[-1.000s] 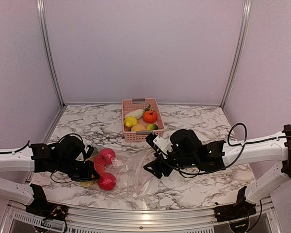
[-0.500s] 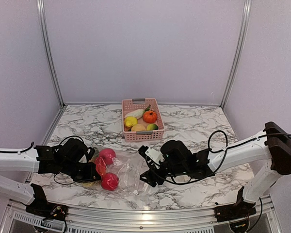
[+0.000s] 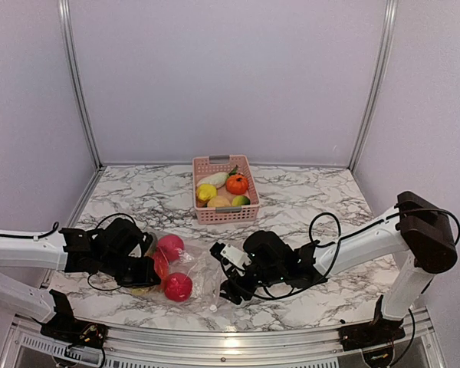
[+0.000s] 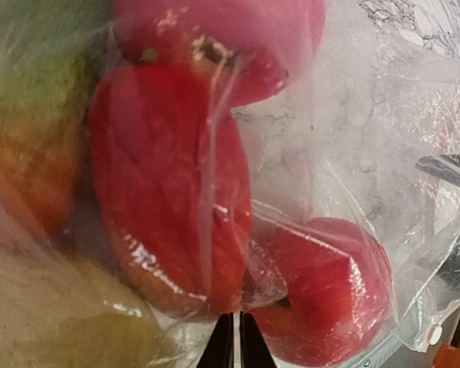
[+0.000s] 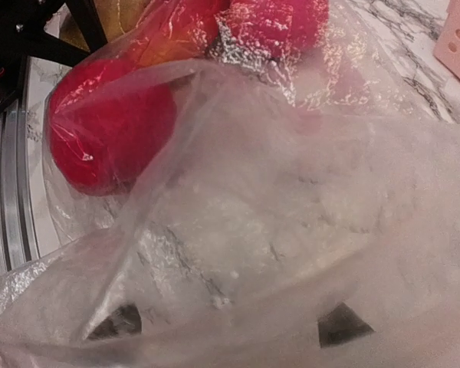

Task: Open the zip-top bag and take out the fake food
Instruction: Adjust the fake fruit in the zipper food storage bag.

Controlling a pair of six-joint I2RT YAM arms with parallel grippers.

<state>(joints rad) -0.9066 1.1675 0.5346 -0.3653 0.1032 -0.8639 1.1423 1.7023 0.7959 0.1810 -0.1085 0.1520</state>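
Top external: right gripper (image 3: 227, 285) (leftward) nearer bag (image 3: 202, 265)

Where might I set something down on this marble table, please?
Bare marble lies right and left of the pink slotted plastic basket. Crowded in front: clear crinkly zip-top bag, red fake food, left gripper, right gripper.

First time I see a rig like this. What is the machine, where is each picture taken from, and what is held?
Two robot arms stand at the near edge of a marble table. One picture looks down from above; the other two come from cameras on the wrists. A zip-top bag with red fake food lies between them; a pink basket holds more. The left arm's fingers are shut, apparently pinching the bag. The right arm's fingers are open, seen through its plastic.
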